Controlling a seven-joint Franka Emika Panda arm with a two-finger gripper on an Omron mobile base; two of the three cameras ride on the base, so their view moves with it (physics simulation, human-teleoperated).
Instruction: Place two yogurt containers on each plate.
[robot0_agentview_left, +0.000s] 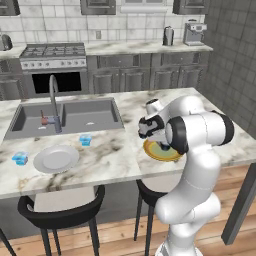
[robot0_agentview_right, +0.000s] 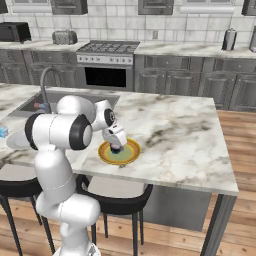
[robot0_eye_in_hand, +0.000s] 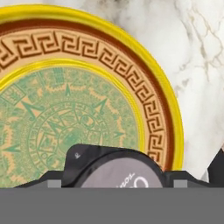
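My gripper (robot0_agentview_right: 116, 143) hangs low over the orange-yellow rimmed plate (robot0_agentview_right: 131, 156) with its greenish patterned centre (robot0_eye_in_hand: 65, 122). It is shut on a dark yogurt container (robot0_eye_in_hand: 113, 168) with a pale top, its fingertips (robot0_eye_in_hand: 53, 183) pressed against the cup's sides. The cup (robot0_agentview_right: 117, 148) sits at or just above the plate's middle; I cannot tell if it touches. Two light blue yogurt containers (robot0_agentview_left: 85, 140) (robot0_agentview_left: 20, 158) stand on the counter on either side of the plain grey-white plate (robot0_agentview_left: 56, 159).
A sink basin (robot0_agentview_left: 70, 117) with a tall faucet (robot0_agentview_left: 53, 102) lies behind the grey plate. Black stools (robot0_agentview_left: 60, 210) stand under the island's near edge. The stove (robot0_agentview_left: 52, 55) and back counter run along the far wall.
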